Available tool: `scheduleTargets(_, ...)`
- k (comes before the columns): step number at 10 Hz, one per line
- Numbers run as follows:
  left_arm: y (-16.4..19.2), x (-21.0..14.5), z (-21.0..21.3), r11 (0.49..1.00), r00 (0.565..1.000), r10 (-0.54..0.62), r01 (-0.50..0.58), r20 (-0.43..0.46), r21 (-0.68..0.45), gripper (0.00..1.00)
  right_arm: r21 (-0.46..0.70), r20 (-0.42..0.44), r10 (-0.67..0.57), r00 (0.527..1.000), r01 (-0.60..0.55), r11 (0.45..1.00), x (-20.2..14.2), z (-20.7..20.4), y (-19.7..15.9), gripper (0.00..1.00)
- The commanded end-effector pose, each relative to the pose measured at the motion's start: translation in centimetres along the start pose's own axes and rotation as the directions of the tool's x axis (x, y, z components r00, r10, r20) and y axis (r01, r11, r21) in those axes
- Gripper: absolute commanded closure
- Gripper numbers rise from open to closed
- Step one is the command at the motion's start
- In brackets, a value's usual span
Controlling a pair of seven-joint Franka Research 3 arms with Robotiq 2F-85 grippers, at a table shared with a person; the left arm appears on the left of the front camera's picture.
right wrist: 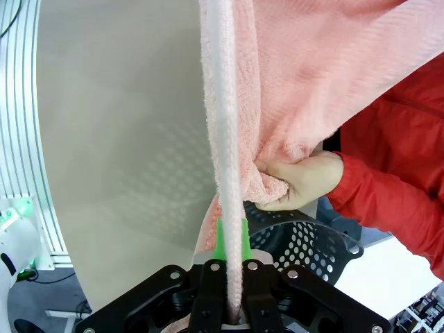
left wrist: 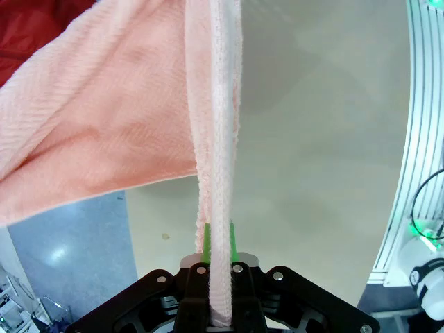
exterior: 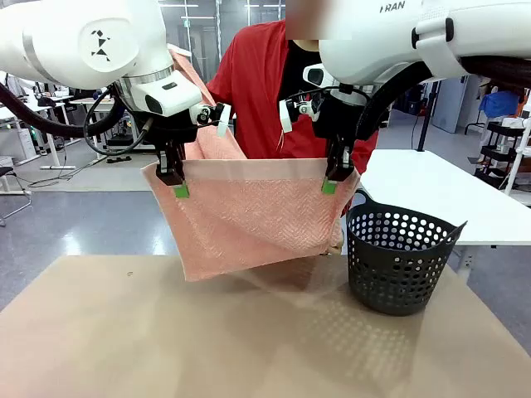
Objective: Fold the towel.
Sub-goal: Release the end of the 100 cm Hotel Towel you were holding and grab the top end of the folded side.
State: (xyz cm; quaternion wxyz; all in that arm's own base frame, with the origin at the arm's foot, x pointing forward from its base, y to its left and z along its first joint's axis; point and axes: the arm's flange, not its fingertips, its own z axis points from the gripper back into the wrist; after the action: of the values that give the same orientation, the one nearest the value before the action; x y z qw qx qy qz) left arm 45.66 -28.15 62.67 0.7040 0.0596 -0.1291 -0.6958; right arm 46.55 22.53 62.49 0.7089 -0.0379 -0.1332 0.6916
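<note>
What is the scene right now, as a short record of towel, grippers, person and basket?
towel: hanging, top edge stretched between both grippers
left gripper: shut on one top corner
right gripper: shut on the other top corner
person's hand: bunching a lower towel corner beside the basket
basket: dark, upright, on the table, robot's right side
</note>
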Motion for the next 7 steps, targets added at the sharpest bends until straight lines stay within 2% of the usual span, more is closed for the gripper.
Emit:
scheduleTargets(1,0.08,-0.09,0.13,1.000,1.000,-0.004,0.004,-0.011,0.009,1.00,-0.003,-0.002,-0.001,1.000,0.001,1.000,-0.08,0.09,0.04,1.00)
scheduleTargets(7,0.08,-0.09,0.13,1.000,1.000,-0.004,0.004,-0.011,0.009,1.00,-0.003,-0.002,-0.001,1.000,0.001,1.000,-0.08,0.09,0.04,1.00)
